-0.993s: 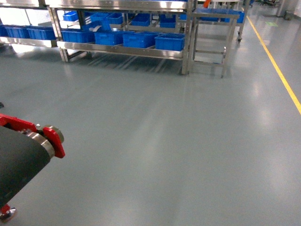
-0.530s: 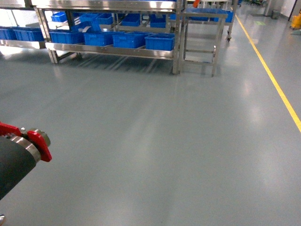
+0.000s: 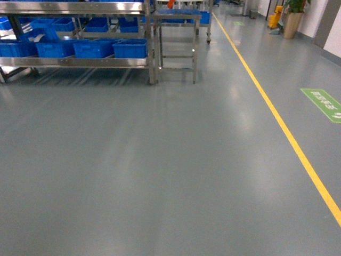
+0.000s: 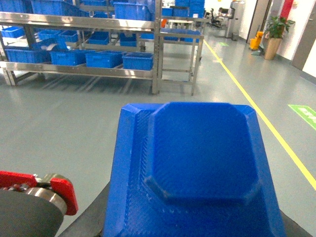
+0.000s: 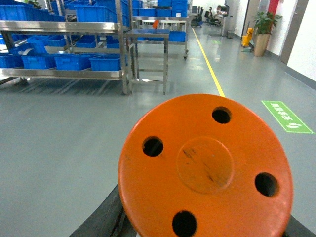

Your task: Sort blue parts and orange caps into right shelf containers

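In the left wrist view a blue part [image 4: 197, 163], a moulded block with a recessed octagonal face, fills the lower frame. It sits between the dark fingers [image 4: 91, 219] of my left gripper [image 4: 192, 232], which is shut on it. In the right wrist view a round orange cap [image 5: 205, 165] with several holes is held the same way, with my right gripper [image 5: 202, 233] shut on it. Blue shelf containers [image 3: 129, 49] stand on a steel rack [image 3: 80, 62] at the far left of the head view. Neither gripper shows in the head view.
A small steel table [image 3: 176, 16] stands right of the rack. A yellow floor line [image 3: 282, 128] runs along the right, with a green floor marking [image 3: 325, 104] beyond it. A black roller with a red bracket [image 4: 61, 190] sits low left in the left wrist view.
The head view has swung to the right. The rack and crates slid to the left of the frame, and the black roller with its red bracket dropped out of the head view.
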Available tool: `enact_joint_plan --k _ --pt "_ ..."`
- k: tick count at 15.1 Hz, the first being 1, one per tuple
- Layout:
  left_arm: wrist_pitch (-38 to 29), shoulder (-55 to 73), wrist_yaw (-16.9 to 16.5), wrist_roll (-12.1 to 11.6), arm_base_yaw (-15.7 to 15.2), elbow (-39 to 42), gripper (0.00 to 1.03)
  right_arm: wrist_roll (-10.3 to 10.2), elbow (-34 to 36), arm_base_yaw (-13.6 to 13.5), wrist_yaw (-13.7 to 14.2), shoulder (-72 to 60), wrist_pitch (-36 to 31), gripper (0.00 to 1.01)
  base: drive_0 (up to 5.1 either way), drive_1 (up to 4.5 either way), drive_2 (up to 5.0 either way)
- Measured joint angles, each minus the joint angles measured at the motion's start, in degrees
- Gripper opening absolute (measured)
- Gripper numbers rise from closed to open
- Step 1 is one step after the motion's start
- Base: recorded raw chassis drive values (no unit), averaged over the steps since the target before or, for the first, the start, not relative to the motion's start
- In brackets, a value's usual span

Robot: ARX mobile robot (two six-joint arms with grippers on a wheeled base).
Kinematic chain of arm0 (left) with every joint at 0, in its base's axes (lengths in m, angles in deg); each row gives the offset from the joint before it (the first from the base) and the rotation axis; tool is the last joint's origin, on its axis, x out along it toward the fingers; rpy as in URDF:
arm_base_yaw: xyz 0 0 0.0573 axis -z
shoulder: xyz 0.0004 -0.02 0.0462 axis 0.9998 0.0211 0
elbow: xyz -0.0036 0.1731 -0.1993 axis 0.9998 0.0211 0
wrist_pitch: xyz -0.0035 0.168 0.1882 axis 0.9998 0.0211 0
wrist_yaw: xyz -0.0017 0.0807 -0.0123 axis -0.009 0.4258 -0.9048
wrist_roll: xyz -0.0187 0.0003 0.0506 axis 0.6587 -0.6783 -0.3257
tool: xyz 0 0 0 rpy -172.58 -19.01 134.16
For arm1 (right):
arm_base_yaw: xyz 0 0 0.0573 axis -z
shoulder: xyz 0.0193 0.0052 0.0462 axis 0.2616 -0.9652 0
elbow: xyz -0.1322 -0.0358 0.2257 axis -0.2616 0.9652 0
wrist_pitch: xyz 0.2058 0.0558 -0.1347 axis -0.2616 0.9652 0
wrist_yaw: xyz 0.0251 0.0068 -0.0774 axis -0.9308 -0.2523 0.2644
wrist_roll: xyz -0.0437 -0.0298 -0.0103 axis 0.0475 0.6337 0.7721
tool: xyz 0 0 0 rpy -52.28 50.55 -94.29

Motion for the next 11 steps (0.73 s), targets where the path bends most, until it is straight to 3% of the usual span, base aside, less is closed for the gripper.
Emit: enact_joint_plan --k 3,11 --pt "0.0 0.0 0.0 0.0 0.0 0.0 0.42 0.0 0.0 0.0 0.0 0.0 0.0 0.45 -1.3 -0.93 -1.7" --pt "0.0 0.0 0.0 0.0 0.1 0.0 0.42 0.0 0.0 0.0 0.0 0.0 0.0 0.45 0.1 4.39 -4.3"
